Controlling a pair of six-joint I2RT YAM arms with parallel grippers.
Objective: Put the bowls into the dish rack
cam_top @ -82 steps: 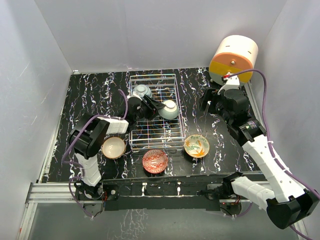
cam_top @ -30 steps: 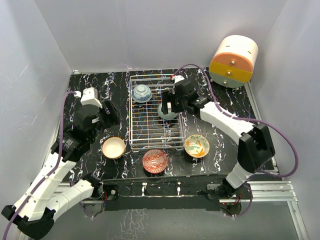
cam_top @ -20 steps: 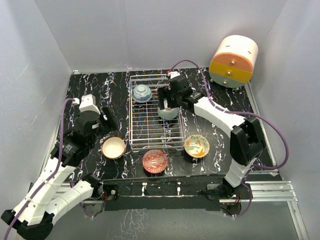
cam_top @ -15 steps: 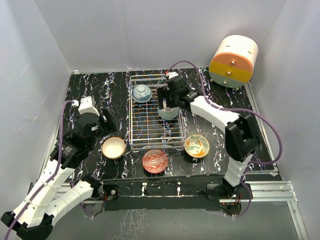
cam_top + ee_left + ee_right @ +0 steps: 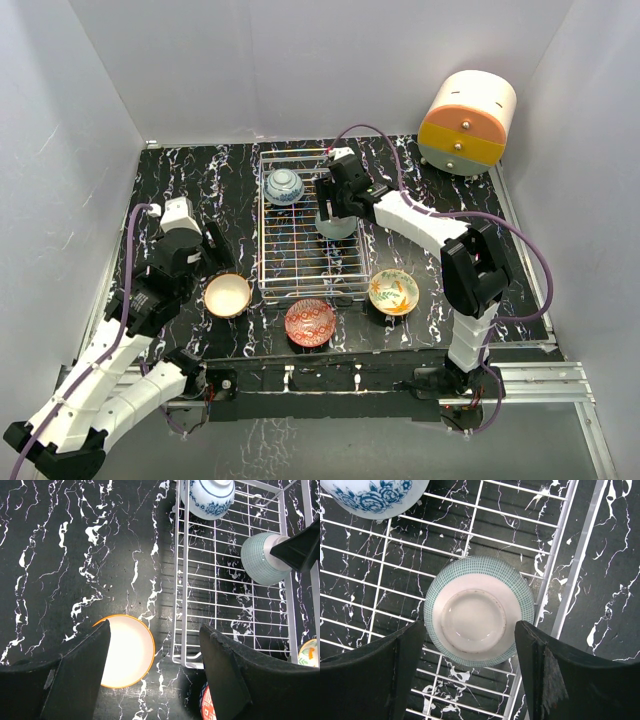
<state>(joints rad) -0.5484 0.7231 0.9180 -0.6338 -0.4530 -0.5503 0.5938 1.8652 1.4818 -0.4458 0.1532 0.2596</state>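
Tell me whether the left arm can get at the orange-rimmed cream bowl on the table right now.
Probably yes. The left gripper hovers open right over the cream bowl, which sits upright on the table with nothing on top of it. The dish rack stands beside it, apart.

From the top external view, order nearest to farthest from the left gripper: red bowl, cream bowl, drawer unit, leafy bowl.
1. cream bowl, beside the left gripper.
2. red bowl, near edge, centre.
3. leafy bowl, right of the dish rack.
4. drawer unit, far right corner.
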